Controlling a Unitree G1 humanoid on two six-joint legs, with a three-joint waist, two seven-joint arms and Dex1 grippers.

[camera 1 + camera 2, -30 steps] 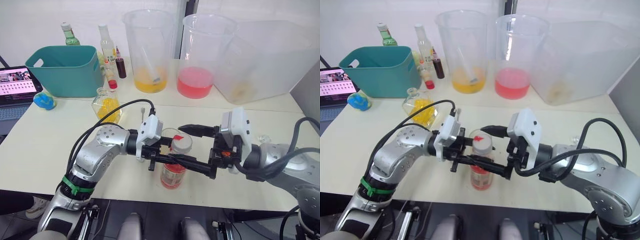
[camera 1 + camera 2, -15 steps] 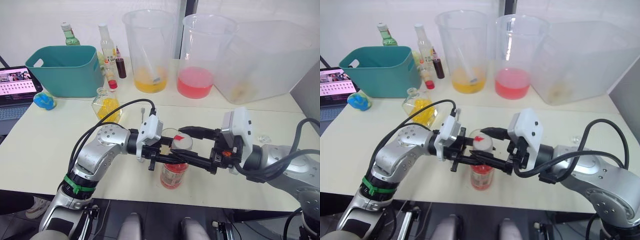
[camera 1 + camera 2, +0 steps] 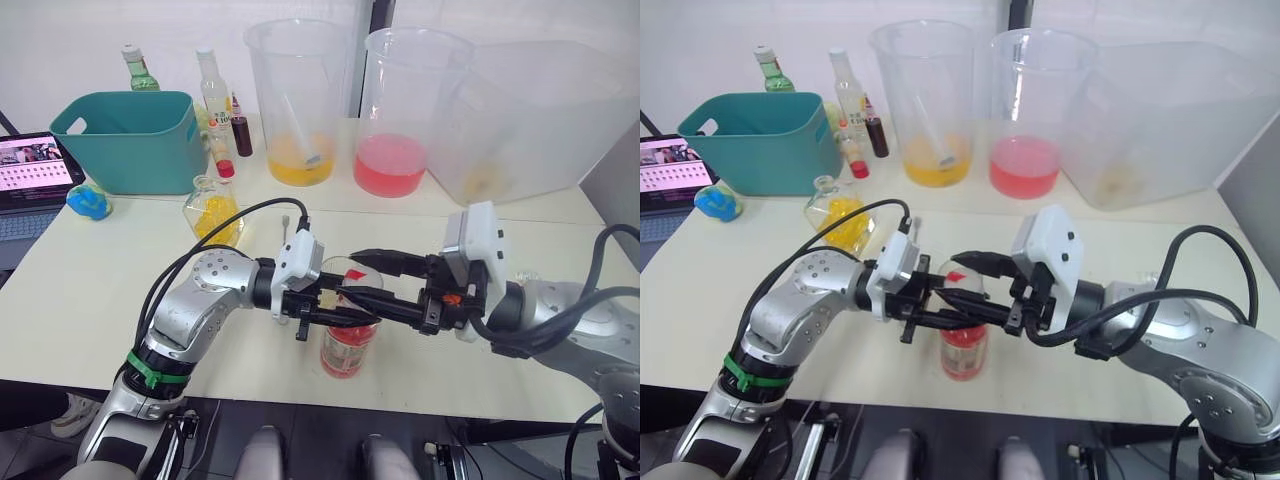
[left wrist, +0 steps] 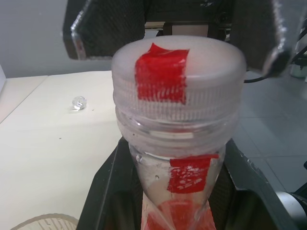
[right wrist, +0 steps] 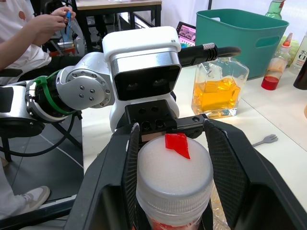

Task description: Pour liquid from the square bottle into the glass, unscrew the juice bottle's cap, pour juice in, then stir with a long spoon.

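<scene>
The juice bottle (image 3: pixel 345 352) stands upright near the table's front edge. My left gripper (image 3: pixel 343 313) is shut on its neck just under the cap. My right gripper (image 3: pixel 350 280) reaches in from the right, and its fingers (image 5: pixel 129 163) press both sides of the white, red-marked juice bottle's cap (image 5: pixel 175 167). The rim of the glass (image 4: pixel 43 223) shows right beside the bottle. Further back on the left is the square bottle (image 3: pixel 213 212), holding yellow liquid. A small silver pronged tip (image 5: pixel 266 140) lies near it; I cannot tell whether it belongs to the long spoon.
Two huge beakers, one yellow (image 3: pixel 300 100) and one pink (image 3: pixel 405 110), and a clear tub (image 3: pixel 540 120) line the back. A teal basket (image 3: pixel 130 135), small bottles (image 3: pixel 212 90) and a tablet (image 3: pixel 30 170) are at the back left. A clear stopper (image 3: pixel 527 277) lies at the right. A person (image 5: pixel 29 28) sits off to my left.
My right gripper has stayed at the bottle top and its fingers have closed from wide apart onto the cap. The left gripper and bottle stayed put.
</scene>
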